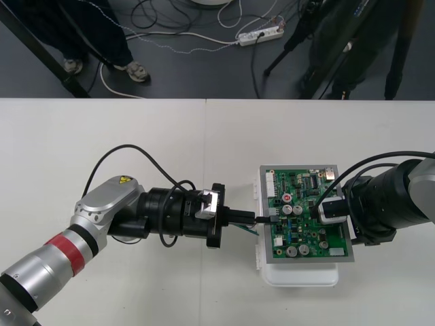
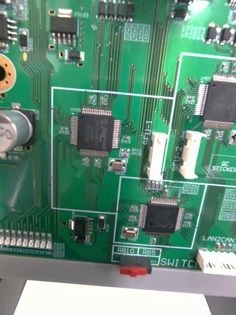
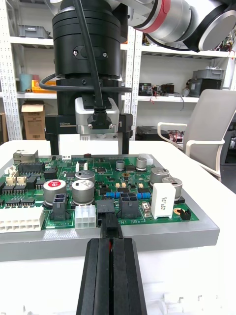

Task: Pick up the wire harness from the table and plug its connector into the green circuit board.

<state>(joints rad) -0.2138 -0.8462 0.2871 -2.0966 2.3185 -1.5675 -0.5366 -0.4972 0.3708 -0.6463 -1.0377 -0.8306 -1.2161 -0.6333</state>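
The green circuit board [image 1: 306,224] sits on its white base [image 1: 299,275] at the table's right. My left gripper [image 1: 251,219] reaches to the board's left edge, shut on the wire harness [image 1: 266,219]. In the left wrist view the fingers [image 3: 96,275] clamp the black plug [image 3: 110,227], red wire showing between them. The plug's tip meets a black socket [image 3: 105,206] at the board's [image 3: 191,214] near edge; whether it is seated I cannot tell. My right gripper [image 1: 325,212] is down just beyond the board's right edge; its fingers stand wide apart [image 3: 88,147], holding nothing.
The right wrist view looks straight down on the board's chips and white connectors [image 2: 155,157]. Tall capacitors [image 3: 83,189] and a white block [image 3: 162,199] stand close behind the socket. Bare table lies left of and in front of the board.
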